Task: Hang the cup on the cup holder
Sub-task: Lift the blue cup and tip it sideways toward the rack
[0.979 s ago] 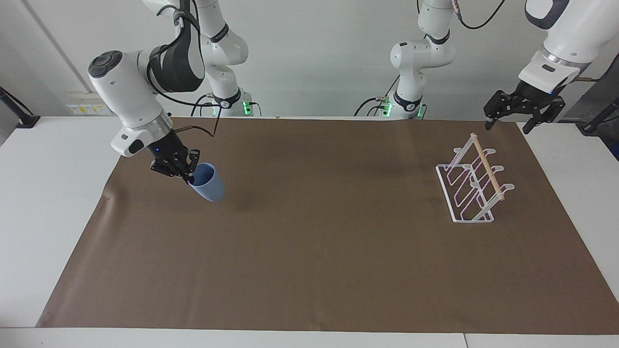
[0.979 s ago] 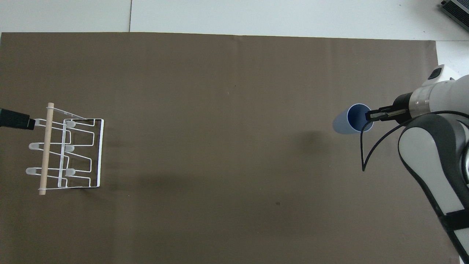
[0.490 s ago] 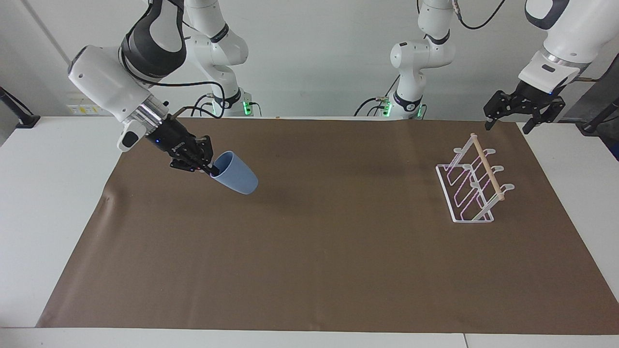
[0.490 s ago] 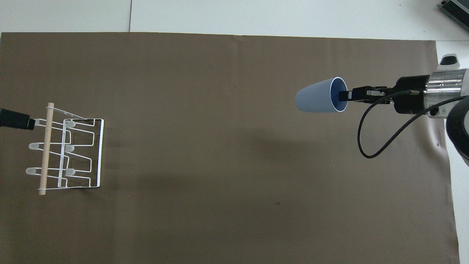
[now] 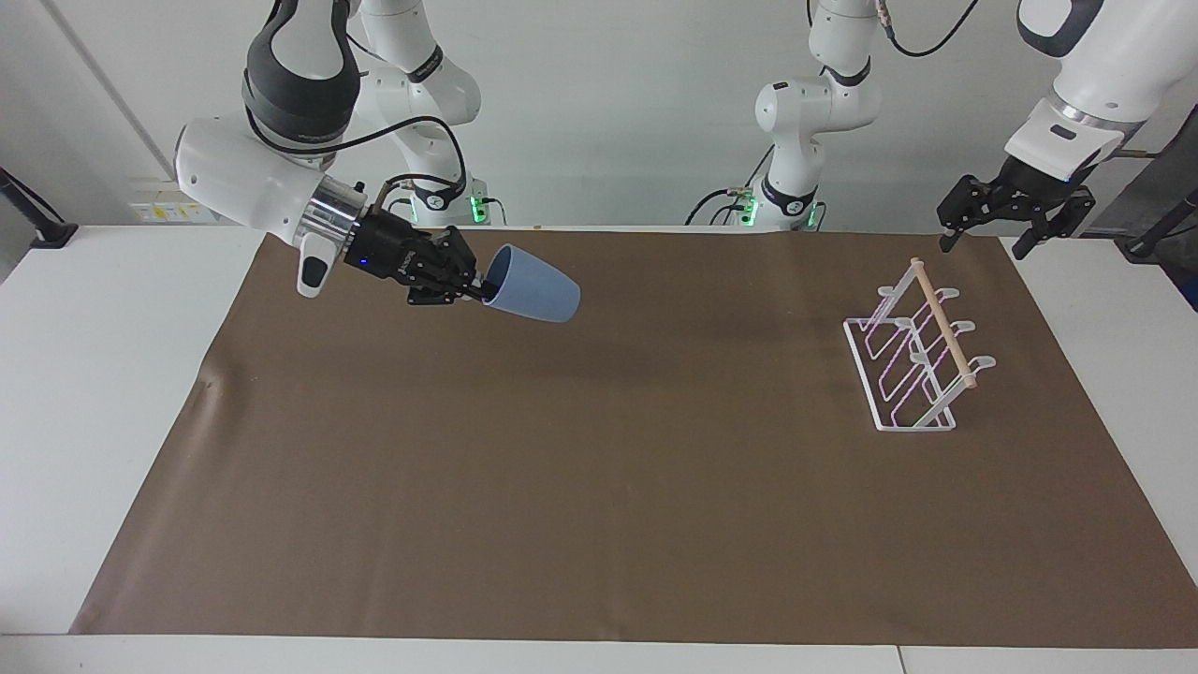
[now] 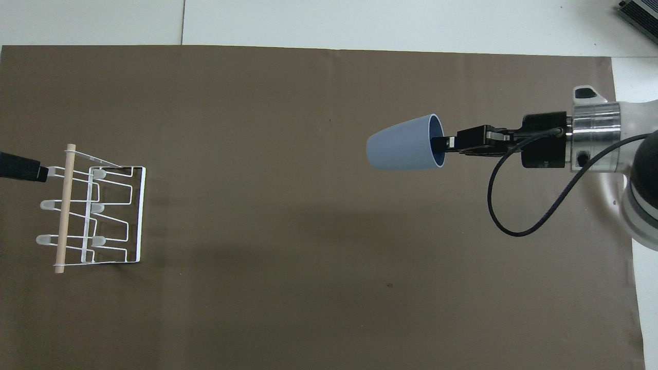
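Observation:
The light-blue cup [image 5: 535, 297] is held up in the air, lying on its side with its base toward the cup holder; it also shows in the overhead view [image 6: 401, 143]. My right gripper [image 5: 482, 285] is shut on the cup's rim, one finger inside the mouth [image 6: 439, 145], over the mat toward the right arm's end. The white wire cup holder [image 5: 913, 360] with its wooden dowel stands on the mat at the left arm's end [image 6: 92, 210]. My left gripper [image 5: 981, 249] waits open in the air beside the holder's dowel end [image 6: 20, 168].
A brown mat [image 5: 599, 487] covers most of the white table [image 5: 94, 374]. The stretch of mat [image 6: 257, 128] between cup and holder is bare.
My right arm has lifted the cup off the mat, tipped it from upright onto its side, and carried it toward the cup holder. The left arm has not moved.

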Robot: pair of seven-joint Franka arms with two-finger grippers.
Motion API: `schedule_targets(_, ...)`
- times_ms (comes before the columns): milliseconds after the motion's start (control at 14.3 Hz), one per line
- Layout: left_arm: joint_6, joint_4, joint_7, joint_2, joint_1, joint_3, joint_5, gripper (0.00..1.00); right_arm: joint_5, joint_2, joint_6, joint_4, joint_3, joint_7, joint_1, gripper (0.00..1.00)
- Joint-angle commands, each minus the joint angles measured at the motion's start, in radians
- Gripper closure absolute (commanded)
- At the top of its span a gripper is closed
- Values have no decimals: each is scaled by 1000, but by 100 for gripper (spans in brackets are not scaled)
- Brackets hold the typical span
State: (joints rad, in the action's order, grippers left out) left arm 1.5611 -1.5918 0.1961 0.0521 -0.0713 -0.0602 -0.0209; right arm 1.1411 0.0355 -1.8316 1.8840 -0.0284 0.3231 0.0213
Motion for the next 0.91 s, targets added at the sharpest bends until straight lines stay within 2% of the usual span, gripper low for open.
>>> schedule_targets(0, -7, -19, -4, 23, -5, -1, -7, 0, 135, -35, 50, 76, -1, 13, 9, 100)
schedule_targets(350, -18, -19, 21, 23, 5, -4, -7, 0, 356, -46, 118, 168, -1, 13, 19, 100)
schedule_targets(559, 12, -22, 239, 25, 25, -13, -24, 0, 457, -57, 104, 198, -1, 13, 78, 100)
schedule_targets(699, 59, -27, 327, 23, 59, -13, -77, 0, 497, -69, 88, 217, -1, 17, 117, 100)
schedule_targets(839, 76, -37, 437, 26, 85, -13, -184, 0, 519, -71, 36, 230, -1, 36, 152, 100)
